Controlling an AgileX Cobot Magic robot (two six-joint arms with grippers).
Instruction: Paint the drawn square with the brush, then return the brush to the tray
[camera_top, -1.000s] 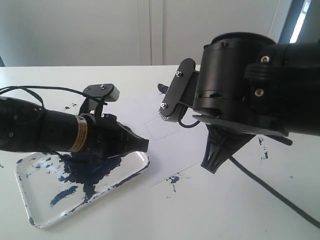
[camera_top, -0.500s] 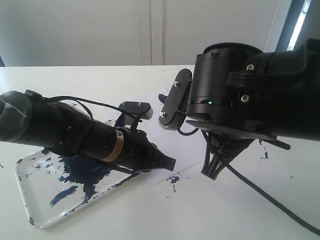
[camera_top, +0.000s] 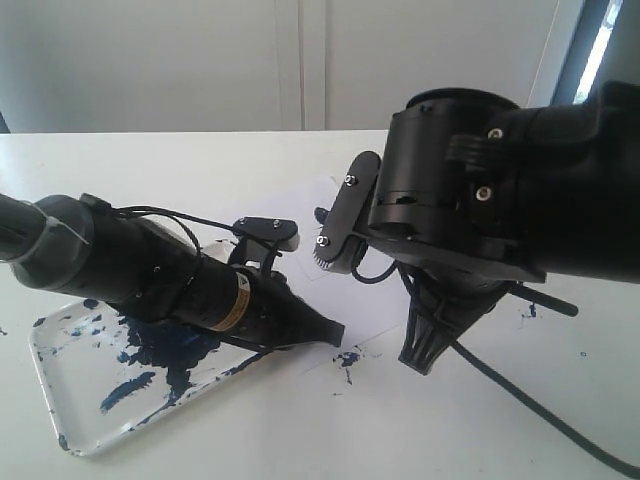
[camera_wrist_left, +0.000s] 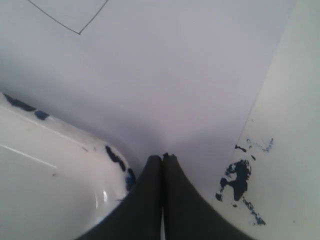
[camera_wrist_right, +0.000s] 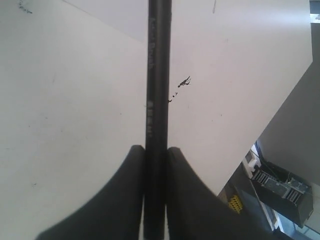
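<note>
My right gripper (camera_wrist_right: 157, 150) is shut on the brush (camera_wrist_right: 158, 75), a thin black stick running straight out from between the fingers over the white paper. In the exterior view the right gripper (camera_top: 420, 355) points down at the table just right of the paper (camera_top: 365, 300); the brush's black handle sticks out to the right from under it. My left gripper (camera_top: 335, 335) is shut and empty, tips low over the paper's near edge beside the tray (camera_top: 75, 440), which is smeared with dark blue paint. In the left wrist view one corner of the drawn square (camera_wrist_left: 70, 12) shows as a bare outline, beyond the left gripper (camera_wrist_left: 162, 157) and the tray's rim (camera_wrist_left: 50, 170).
Dark blue paint specks (camera_top: 347, 357) mark the table by the paper's corner, specks (camera_wrist_left: 237, 177) close to my left fingertips. More specks (camera_top: 527, 305) lie under the right arm. A black cable (camera_top: 540, 395) trails across the table to the lower right.
My left arm has swung from above the tray out to the right and tipped down, ending over the paper's near edge. The right arm has sunk a little; its grip on the brush is unchanged.
</note>
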